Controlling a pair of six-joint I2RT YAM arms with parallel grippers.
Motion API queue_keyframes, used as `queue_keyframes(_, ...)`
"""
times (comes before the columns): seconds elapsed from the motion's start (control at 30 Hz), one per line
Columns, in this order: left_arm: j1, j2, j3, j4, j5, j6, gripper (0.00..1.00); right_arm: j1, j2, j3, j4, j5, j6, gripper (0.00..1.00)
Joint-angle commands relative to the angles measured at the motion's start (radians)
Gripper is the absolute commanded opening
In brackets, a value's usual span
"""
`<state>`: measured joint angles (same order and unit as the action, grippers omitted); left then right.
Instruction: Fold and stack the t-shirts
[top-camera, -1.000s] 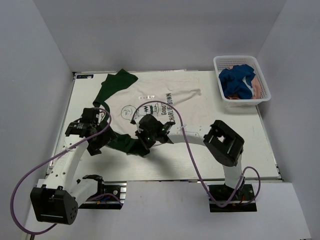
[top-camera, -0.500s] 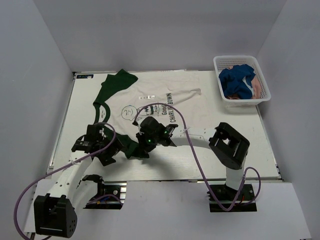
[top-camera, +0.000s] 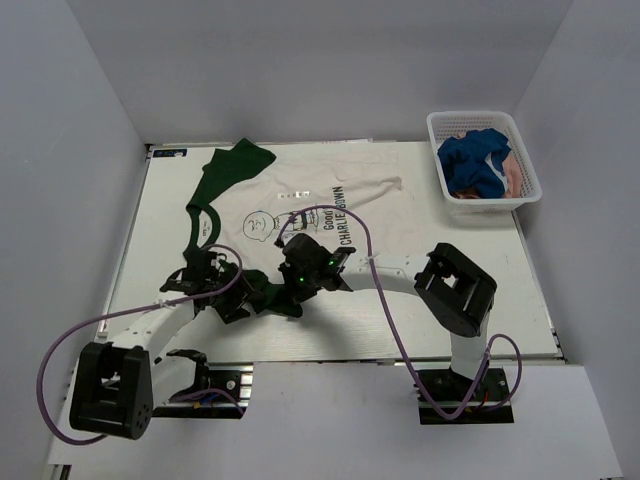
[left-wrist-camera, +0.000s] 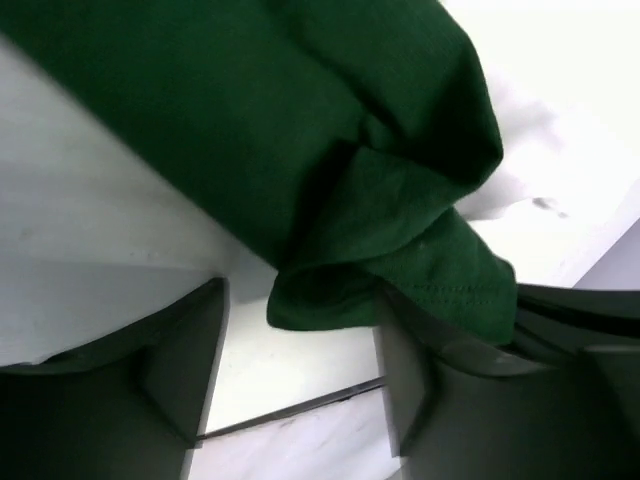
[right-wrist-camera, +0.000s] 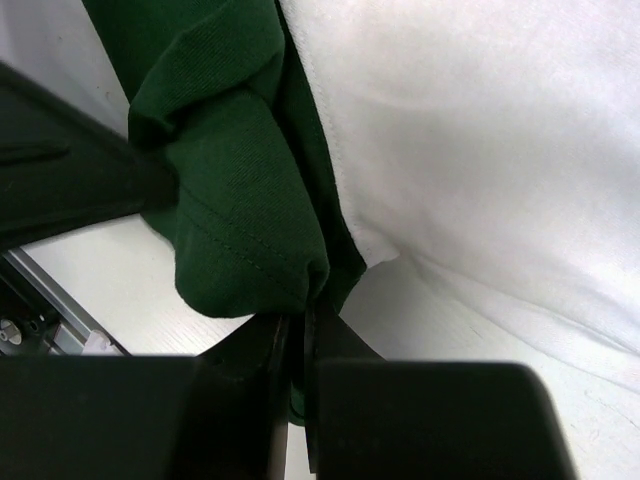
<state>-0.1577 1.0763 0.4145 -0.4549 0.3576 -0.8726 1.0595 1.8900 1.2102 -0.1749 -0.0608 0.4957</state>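
Moving inward, left gripper (top-camera: 238, 302) gapes around the green sleeve (left-wrist-camera: 330, 150) the right gripper (right-wrist-camera: 298, 335) pinches.

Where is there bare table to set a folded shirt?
Bare: right side of the table, between cream shirt, basket and right arm; also the left-edge strip. Crowded: near left, where left gripper and right gripper meet at the green sleeve.

"CHARLIE BROWN" on cream t-shirt (top-camera: 372, 203)
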Motion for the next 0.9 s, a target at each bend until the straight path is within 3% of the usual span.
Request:
queue_keyframes(0.0,-0.011,0.051,0.009,0.09,0.003,-0.008,0.66,-0.003,0.003,0.019,-0.005,0.015,0.012,0.0)
queue_keyframes(0.13,-0.031,0.074,0.041,0.074,0.003,-0.008,0.25,-0.003,0.001,0.017,-0.014,0.024,0.006,0.0)
queue_keyframes(0.17,-0.031,0.065,0.041,0.064,0.003,-0.008,0.06,-0.001,0.001,0.018,-0.014,0.027,0.0,0.0)
queue_keyframes(0.2,-0.031,0.056,0.041,0.053,0.003,-0.008,0.0,0.0,0.001,0.018,-0.015,0.036,0.0,0.0)
queue_keyframes(0.37,-0.04,-0.024,0.084,-0.023,0.009,0.011,0.0,0.005,-0.005,0.019,-0.044,0.056,-0.04,0.0)
queue_keyframes(0.63,-0.04,-0.13,0.271,-0.529,-0.12,0.064,0.0,0.094,-0.124,-0.023,-0.1,0.072,-0.224,0.0)
queue_keyframes(0.77,-0.04,-0.15,0.323,-0.789,-0.155,0.064,0.0,0.17,-0.152,-0.046,-0.087,-0.027,-0.305,0.07)
queue_keyframes(0.87,-0.04,-0.216,0.323,-0.856,-0.057,0.087,0.07,0.204,-0.143,-0.052,-0.103,-0.086,-0.359,0.19)
